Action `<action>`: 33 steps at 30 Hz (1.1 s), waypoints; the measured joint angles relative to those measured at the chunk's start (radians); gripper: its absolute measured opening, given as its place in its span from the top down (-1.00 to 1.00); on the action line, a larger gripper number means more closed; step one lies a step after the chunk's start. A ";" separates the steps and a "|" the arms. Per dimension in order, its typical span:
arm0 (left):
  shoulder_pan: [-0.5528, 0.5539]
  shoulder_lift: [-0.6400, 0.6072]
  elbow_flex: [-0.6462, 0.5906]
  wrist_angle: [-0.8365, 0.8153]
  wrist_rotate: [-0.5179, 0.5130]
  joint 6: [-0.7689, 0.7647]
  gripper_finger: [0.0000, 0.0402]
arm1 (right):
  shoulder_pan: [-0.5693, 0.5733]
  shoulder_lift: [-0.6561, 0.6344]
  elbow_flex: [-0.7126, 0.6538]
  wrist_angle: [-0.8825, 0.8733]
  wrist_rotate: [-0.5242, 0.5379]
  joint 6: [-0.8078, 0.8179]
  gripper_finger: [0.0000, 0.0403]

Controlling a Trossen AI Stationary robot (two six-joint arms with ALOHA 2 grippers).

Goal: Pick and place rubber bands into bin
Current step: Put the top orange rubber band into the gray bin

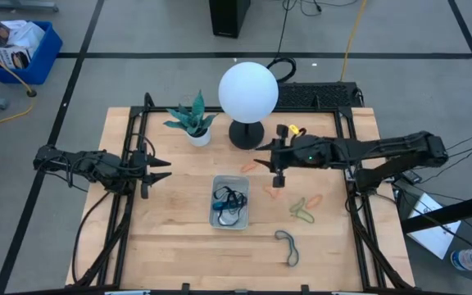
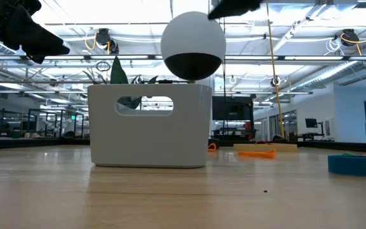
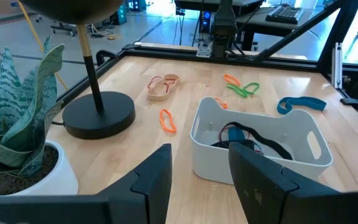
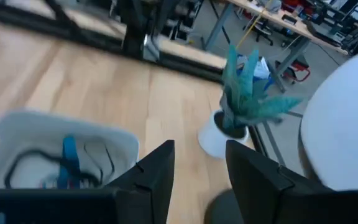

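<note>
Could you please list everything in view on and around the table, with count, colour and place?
bin: one, white, table centre, holding blue and black bands.
rubber bands: several loose, orange, green, grey-blue, right of the bin.
globe lamp: one, white on black base, table rear.
potted plant: one, green in white pot, left of the lamp.
blue crate: one, on the floor, far left.
left pincer: open, empty, at the table's left edge.
right pincer: open, empty, above the table right of the bin.

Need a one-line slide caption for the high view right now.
Right gripper hovers open beside the bin, which holds several rubber bands; more bands lie loose on the table; left gripper waits open.
</note>
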 joint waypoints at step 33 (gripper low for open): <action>0.000 0.000 0.000 0.001 -0.013 -0.050 0.17 | -0.108 0.072 -0.414 0.342 -0.152 0.076 0.30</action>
